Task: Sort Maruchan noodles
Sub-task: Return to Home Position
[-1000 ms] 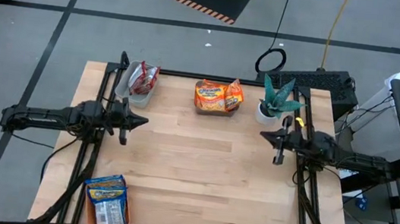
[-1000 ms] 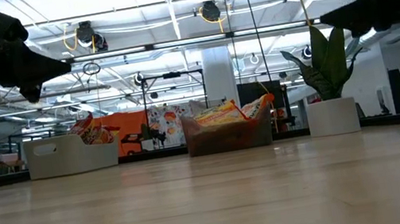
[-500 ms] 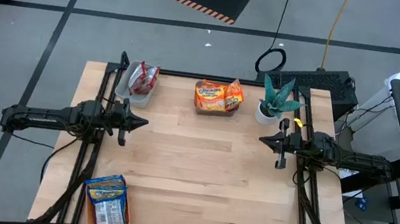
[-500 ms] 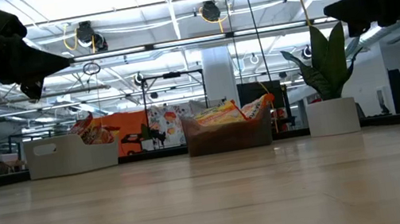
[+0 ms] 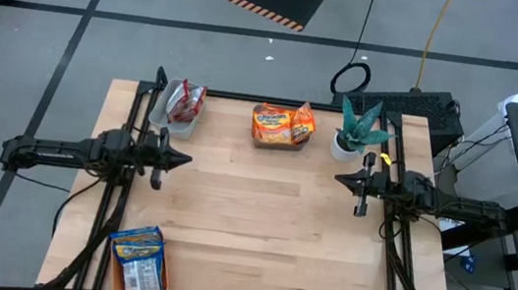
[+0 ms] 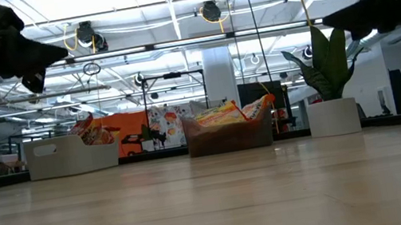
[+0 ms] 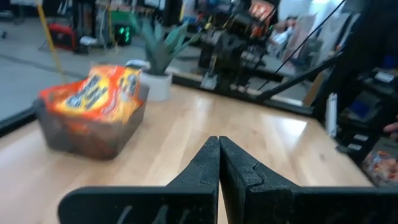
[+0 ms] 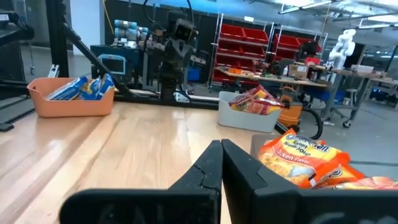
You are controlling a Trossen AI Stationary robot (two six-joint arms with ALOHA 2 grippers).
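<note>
Barely shifted since a second ago. Saw blue noodles binned far from plant; right gripper just beside plant, left gripper well apart, both pinched closed, empty; orange noodles near plant, red noodles beyond. Judged sorting done, homing underway; needed only parking.

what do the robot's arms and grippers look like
The left arm and right arm are matte black, slender and jointed, mirror images of each other. The left gripper and right gripper each taper to a point. Close up, the fingers are flat dark wedges with stepped, notched inner edges. Thin black cables loop near the bases.
</note>
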